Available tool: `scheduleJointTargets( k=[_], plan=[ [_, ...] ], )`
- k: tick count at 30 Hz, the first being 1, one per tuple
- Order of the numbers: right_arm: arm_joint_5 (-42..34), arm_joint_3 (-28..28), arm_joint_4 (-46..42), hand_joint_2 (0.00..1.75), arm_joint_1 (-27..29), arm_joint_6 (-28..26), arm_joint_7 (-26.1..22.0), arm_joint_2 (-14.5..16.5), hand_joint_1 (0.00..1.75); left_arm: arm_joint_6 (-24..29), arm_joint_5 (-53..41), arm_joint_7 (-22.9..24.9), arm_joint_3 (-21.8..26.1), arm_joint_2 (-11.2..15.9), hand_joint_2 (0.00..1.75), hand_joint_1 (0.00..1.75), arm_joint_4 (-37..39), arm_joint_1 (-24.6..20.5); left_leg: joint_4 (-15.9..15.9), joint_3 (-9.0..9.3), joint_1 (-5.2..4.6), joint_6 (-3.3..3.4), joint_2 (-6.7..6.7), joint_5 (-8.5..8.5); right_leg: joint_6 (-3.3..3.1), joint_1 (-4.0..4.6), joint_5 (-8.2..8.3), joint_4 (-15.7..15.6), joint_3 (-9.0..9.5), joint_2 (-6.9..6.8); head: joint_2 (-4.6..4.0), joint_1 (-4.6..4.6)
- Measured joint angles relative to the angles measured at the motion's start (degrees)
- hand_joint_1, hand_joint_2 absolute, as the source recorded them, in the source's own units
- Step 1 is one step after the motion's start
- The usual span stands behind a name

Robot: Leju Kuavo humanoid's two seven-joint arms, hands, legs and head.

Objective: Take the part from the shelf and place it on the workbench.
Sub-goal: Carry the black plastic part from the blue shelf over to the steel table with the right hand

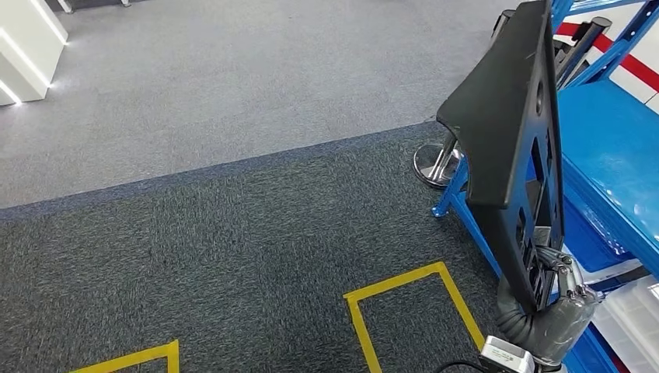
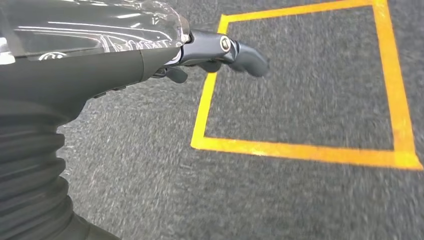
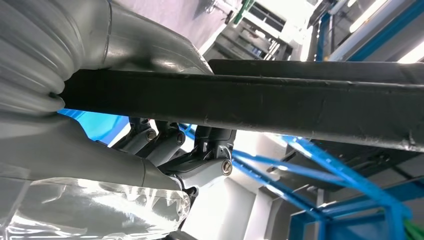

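Note:
A long black plastic part (image 1: pixel 509 148) with several cut-outs stands upright at the right of the head view. My right hand (image 1: pixel 556 307) grips its lower end, fingers wrapped around the edge. Up close in the right wrist view, the part (image 3: pixel 280 107) is a dark bar crossing the frame, clamped between the thick grey thumb and the darker fingers (image 3: pixel 200 150). The blue shelf (image 1: pixel 614 155) is right beside the part. My left hand (image 2: pixel 220 52) hangs over the carpet with nothing in it, its fingers extended.
Dark carpet with yellow tape squares (image 1: pixel 412 311) lies below me, lighter grey carpet beyond. A chrome post base (image 1: pixel 437 163) stands by the shelf's blue leg. A white unit (image 1: pixel 27 47) is at the far left. Clear bins (image 1: pixel 633 303) sit low in the shelf.

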Motion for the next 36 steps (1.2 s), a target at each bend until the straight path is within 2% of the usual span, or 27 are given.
scheduleJointTargets(
  k=[2, 4, 6, 7, 8, 9, 11, 13, 15, 16, 17, 19, 20, 21, 22, 23, 24, 25, 27, 28, 29, 30, 31, 32, 33, 35, 36],
  plan=[
    [-0.1, -0.13, -0.21, 1.75, 0.09, 0.0, -0.03, 0.0, 1.75, 0.0, 0.06, -0.01, 0.01, 0.07, 1.75, 0.0, 0.0, 0.05, -0.61, 0.21, 0.24, 0.7, -1.22, 0.44, 0.59, -0.26, -1.32, 1.52, -0.38, 2.19, 0.0, 0.02],
    [-0.13, -0.32, -0.37, 1.75, 0.32, 0.0, -0.09, 0.02, 1.75, 0.0, 0.17, -0.01, 0.02, 0.08, 1.75, 0.0, 0.0, -0.11, -0.91, 0.29, 0.35, 1.21, -2.42, 0.78, 0.9, -0.45, -4.82, 7.39, -3.04, 5.59, 0.0, 0.05],
    [-0.41, -0.52, -0.4, 1.75, 0.73, 0.0, -0.46, 0.04, 1.75, 0.01, 0.31, -0.03, 0.0, 0.08, 1.75, 0.0, 0.0, -0.19, -0.84, 0.11, 0.29, 1.38, -3.88, 0.87, 1.04, -0.46, -7.79, 14.59, -6.74, 6.75, 0.0, 0.07],
    [-0.77, -0.62, -0.42, 1.75, 1.05, 0.0, -0.84, 0.04, 1.75, 0.02, 0.32, -0.06, 0.0, 0.08, 1.75, 0.0, 0.0, -0.12, -0.76, 0.07, 0.27, 1.4, -4.7, 0.88, 1.08, -0.48, -7.76, 16.16, -7.7, 6.86, 0.0, 0.07],
    [-1.2, -0.72, -0.47, 1.75, 1.38, 0.0, -1.32, 0.04, 1.75, 0.04, 0.23, -0.1, -0.02, 0.08, 1.75, 0.0, 0.0, -0.04, -0.64, 0.07, 0.31, 1.35, -5.54, 0.86, 1.09, -0.54, -6.52, 15.46, -7.56, 6.93, 0.0, 0.07],
    [-1.57, -0.79, -0.55, 1.75, 1.67, 0.0, -1.73, 0.04, 1.75, 0.05, 0.13, -0.18, -0.04, 0.07, 1.75, 0.0, 0.0, 0.03, -0.43, 0.08, 0.36, 1.24, -6.41, 0.79, 1.09, -0.67, -4.43, 12.73, -6.41, 7.23, 0.0, 0.07],
    [-1.85, -0.94, -0.75, 1.75, 1.96, 0.0, -2.08, 0.05, 1.75, -0.01, -0.01, -0.64, -0.13, 0.03, 1.75, 0.0, 0.0, 0.0, 0.34, -0.19, 0.41, 0.74, -8.03, 0.5, 1.12, -1.11, -0.89, 5.26, -3.09, 9.64, 0.0, 0.06],
    [-1.23, -1.05, -0.91, 1.75, 2.06, 0.0, -1.82, 0.15, 1.75, -0.14, -0.03, -1.05, -0.27, 0.01, 1.75, 0.0, 0.0, -0.13, 0.92, -0.82, 0.4, 0.01, -9.41, 0.45, 0.92, -1.28, 0.02, 1.62, -1.58, 11.51, 0.0, 0.04],
    [-0.01, -1.07, -1.02, 1.75, 1.86, 0.0, -1.33, 0.26, 1.75, -0.17, 0.02, -0.74, -0.49, 0.03, 1.75, 0.0, 0.0, -0.06, 0.87, -1.4, 0.54, -0.72, -10.47, 0.72, 0.27, -1.1, 0.12, 1.5, -1.68, 10.71, 0.0, 0.03],
    [0.49, -1.05, -1.07, 1.75, 1.53, 0.0, -1.07, 0.31, 1.75, -0.15, 0.15, -0.46, -0.56, 0.04, 1.75, 0.0, 0.0, 0.02, 1.04, -1.61, 0.53, -1.0, -9.75, 0.65, -0.13, -1.08, 0.28, 1.33, -1.63, 10.05, 0.0, 0.02],
    [0.81, -1.04, -1.15, 1.75, 1.21, 0.0, -0.86, 0.37, 1.75, -0.14, 0.31, -0.2, -0.59, 0.05, 1.75, 0.0, 0.0, 0.02, 1.94, -2.1, 0.49, -1.26, -8.25, 0.07, -0.56, -1.07, 0.41, 1.12, -1.55, 9.32, 0.0, -0.01],
    [1.08, -1.01, -1.3, 1.75, 0.8, 0.0, -0.52, 0.48, 1.75, -0.13, 0.57, 0.0, -0.59, 0.05, 1.75, 0.0, 0.0, -0.22, 6.73, -4.33, 0.47, -1.59, -4.49, -2.74, -1.27, -0.89, 0.49, 0.85, -1.43, 7.59, 0.0, -0.07],
    [1.19, -1.01, -1.34, 1.75, 0.72, 0.0, -0.32, 0.5, 1.75, -0.12, 0.64, 0.04, -0.59, 0.03, 1.75, 0.0, 0.0, -0.34, 10.29, -6.05, 0.57, -1.73, -3.53, -4.59, -1.51, -0.71, 0.43, 0.84, -1.43, 6.66, 0.0, -0.09],
    [1.31, -0.99, -1.33, 1.75, 0.58, 0.0, -0.07, 0.5, 1.75, -0.08, 0.76, 0.05, -0.59, -0.01, 1.75, 0.0, 0.0, -0.39, 13.61, -7.62, 0.71, -1.82, -3.23, -5.98, -1.65, -0.54, 0.38, 0.86, -1.44, 5.73, 0.0, -0.09],
    [1.44, -0.96, -1.32, 1.75, 0.37, 0.0, 0.19, 0.5, 1.75, -0.03, 0.9, 0.14, -0.59, -0.06, 1.75, 0.0, 0.0, -0.34, 15.62, -8.5, 0.79, -1.85, -3.09, -6.51, -1.71, -0.42, 0.32, 0.87, -1.45, 4.83, 0.0, -0.09],
    [1.56, -0.88, -1.31, 1.75, 0.15, 0.0, 0.43, 0.5, 1.75, 0.03, 1.03, 0.28, -0.58, -0.11, 1.75, 0.0, 0.0, -0.24, 15.72, -8.4, 0.83, -1.83, -2.96, -6.06, -1.73, -0.33, 0.25, 0.87, -1.43, 4.0, 0.0, -0.09],
    [1.65, -0.78, -1.3, 1.75, -0.02, 0.0, 0.58, 0.5, 1.75, 0.08, 1.12, 0.46, -0.58, -0.14, 1.75, 0.0, 0.0, -0.14, 13.65, -7.14, 0.83, -1.71, -2.65, -4.7, -1.7, -0.26, 0.17, 0.88, -1.35, 3.22, 0.0, -0.09],
    [1.71, -0.67, -1.32, 1.75, -0.12, 0.0, 0.71, 0.5, 1.75, 0.1, 1.14, 0.68, -0.58, -0.16, 1.75, 0.0, 0.0, -0.08, 10.04, -5.02, 0.74, -1.48, -1.79, -2.93, -1.62, -0.2, 0.06, 0.88, -1.21, 2.5, 0.0, -0.09],
    [1.73, -0.55, -1.41, 1.75, -0.11, 0.0, 0.95, 0.49, 1.75, 0.15, 1.12, 1.11, -0.6, -0.16, 1.75, 0.0, 0.0, -0.19, 3.27, -1.28, 0.17, -0.8, 0.62, -0.94, -1.23, 0.05, -0.22, 0.93, -0.95, 1.17, 0.0, -0.07],
    [1.64, -0.53, -1.46, 1.75, -0.07, 0.0, 1.09, 0.49, 1.75, 0.17, 1.13, 1.33, -0.61, -0.16, 1.75, 0.0, 0.0, -0.26, 1.59, -0.44, -0.15, -0.43, 1.34, -0.71, -0.97, 0.13, -0.33, 0.95, -0.87, 0.54, 0.0, -0.06],
    [1.51, -0.53, -1.51, 1.75, -0.04, 0.0, 1.2, 0.48, 1.75, 0.19, 1.17, 1.53, -0.61, -0.16, 1.75, 0.0, 0.0, -0.24, 1.01, -0.38, -0.44, -0.1, 1.31, -0.85, -0.69, 0.17, -0.4, 0.91, -0.79, -0.11, 0.0, -0.05],
    [1.28, -0.52, -1.54, 1.75, -0.06, 0.0, 1.26, 0.47, 1.75, 0.2, 1.31, 1.65, -0.6, -0.16, 1.75, 0.0, 0.0, -0.14, 0.77, -0.42, -0.53, 0.27, 0.56, -0.7, -0.37, 0.17, -0.45, 0.79, -0.59, -0.73, 0.0, -0.04],
    [0.94, -0.51, -1.55, 1.75, -0.12, 0.0, 1.32, 0.45, 1.75, 0.2, 1.49, 1.72, -0.59, -0.2, 1.75, 0.0, 0.0, 0.05, 0.37, -0.21, -0.42, 0.57, -0.13, -0.52, -0.01, 0.04, -0.64, 0.76, -0.33, -0.75, 0.0, -0.04],
    [0.63, -0.51, -1.56, 1.75, -0.17, 0.0, 1.34, 0.42, 1.75, 0.19, 1.69, 1.73, -0.57, -0.29, 1.75, 0.0, 0.0, 0.19, -0.11, 0.09, -0.27, 0.92, -0.83, -0.27, 0.29, -0.09, -1.24, 1.32, -0.32, 0.28, 0.0, -0.04],
    [0.34, -0.5, -1.56, 1.75, -0.19, 0.0, 1.34, 0.38, 1.75, 0.19, 1.89, 1.7, -0.56, -0.4, 1.75, 0.0, 0.0, 0.22, -0.58, 0.46, -0.07, 1.24, -1.5, 0.0, 0.55, -0.19, -2.42, 2.96, -0.88, 1.99, 0.0, -0.03],
    [0.03, -0.49, -1.49, 1.75, -0.08, 0.0, 1.3, 0.33, 1.75, 0.17, 2.1, 1.65, -0.55, -0.68, 1.75, 0.0, 0.0, 0.1, -0.9, 0.69, 0.07, 1.62, -2.86, 0.3, 0.78, -0.38, -5.88, 9.53, -4.07, 5.71, 0.0, -0.01],
    [-0.07, -0.48, -1.4, 1.75, -0.01, 0.0, 1.26, 0.31, 1.75, 0.17, 2.16, 1.64, -0.55, -0.78, 1.75, 0.0, 0.0, 0.06, -0.87, 0.65, 0.06, 1.68, -3.6, 0.34, 0.87, -0.4, -7.26, 13.21, -6.07, 6.5, 0.0, 0.0]
  ],
)
